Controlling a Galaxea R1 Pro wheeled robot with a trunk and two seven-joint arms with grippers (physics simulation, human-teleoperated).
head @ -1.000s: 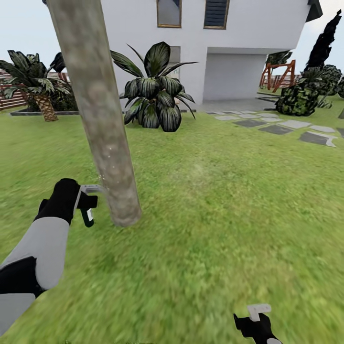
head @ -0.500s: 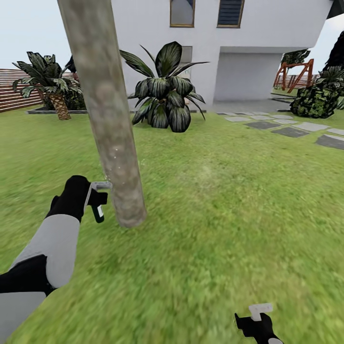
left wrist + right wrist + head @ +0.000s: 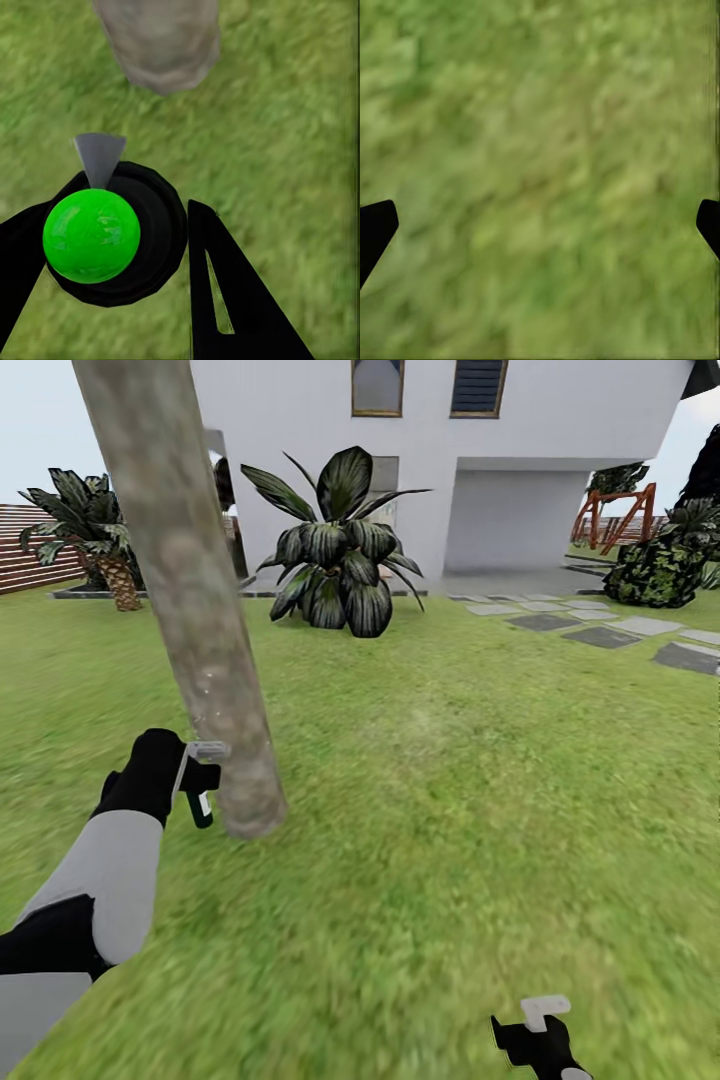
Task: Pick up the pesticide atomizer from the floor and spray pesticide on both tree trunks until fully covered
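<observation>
Beside the mottled beige-grey trunk (image 3: 200, 630), the atomizer (image 3: 199, 780) is dark green-black with a bright green top; behind the trunk, white house (image 3: 520, 470), green grass (image 3: 450, 810).

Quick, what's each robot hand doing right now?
Left gripper: closed, holding the pesticide atomizer.
Right gripper: open, holding nothing.

**No legible text in the garden scene**

No words, numbers, brand marks or signs can be read in any of the views. A white label band is seen on the pesticide atomizer (image 3: 201, 796) in the head view, but it is too small and blurred for any print to be made out. No lettering is carried by the white house (image 3: 450, 460) wall or by the wooden fence (image 3: 30, 555).
</observation>
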